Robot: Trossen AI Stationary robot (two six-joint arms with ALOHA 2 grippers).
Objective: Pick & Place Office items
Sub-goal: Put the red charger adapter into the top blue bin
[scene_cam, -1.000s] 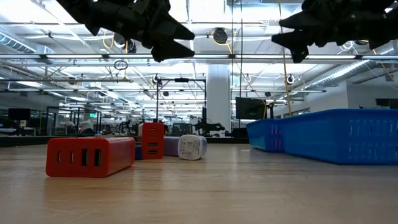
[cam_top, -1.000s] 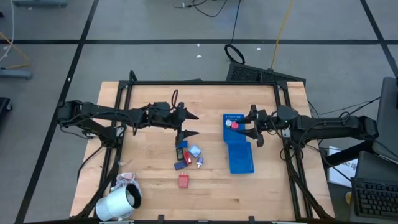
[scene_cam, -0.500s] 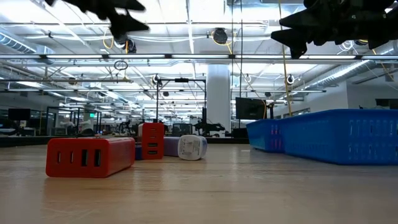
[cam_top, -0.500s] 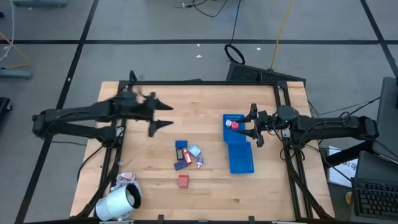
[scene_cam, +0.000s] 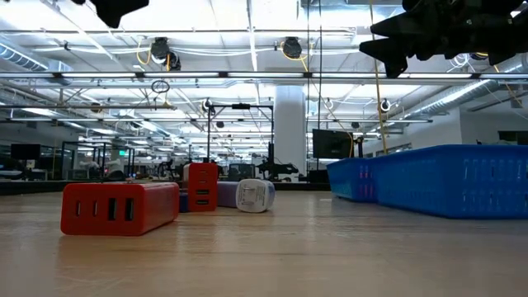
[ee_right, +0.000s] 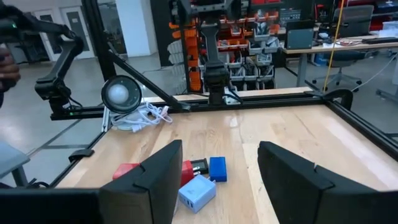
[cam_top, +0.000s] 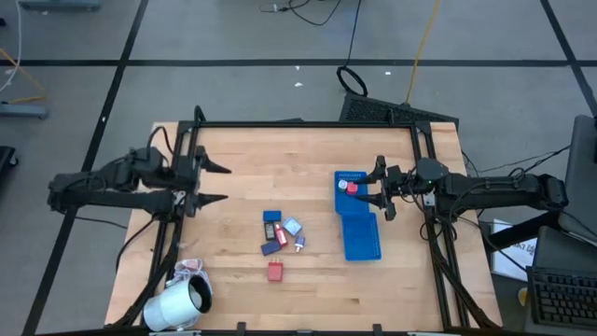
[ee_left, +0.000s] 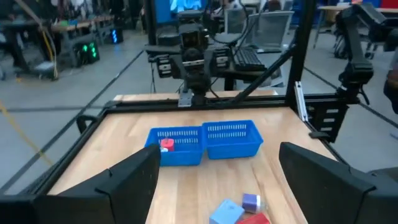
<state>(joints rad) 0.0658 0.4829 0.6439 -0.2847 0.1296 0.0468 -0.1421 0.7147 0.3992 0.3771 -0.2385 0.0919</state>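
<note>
one red item (cam_top: 352, 187) lies in the blue tray's (cam_top: 362, 238) far compartment.

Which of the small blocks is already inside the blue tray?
Only the red block and a small white item, sitting in the blue tray's far end compartment beneath the right claw. All the others lie loose on the table.

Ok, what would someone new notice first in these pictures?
Probably the long blue tray right of the table's centre, with one red piece in its far compartment, under the right tool. Next, the cluster of small office items mid-table, and the big white roll at the near left corner.
</note>
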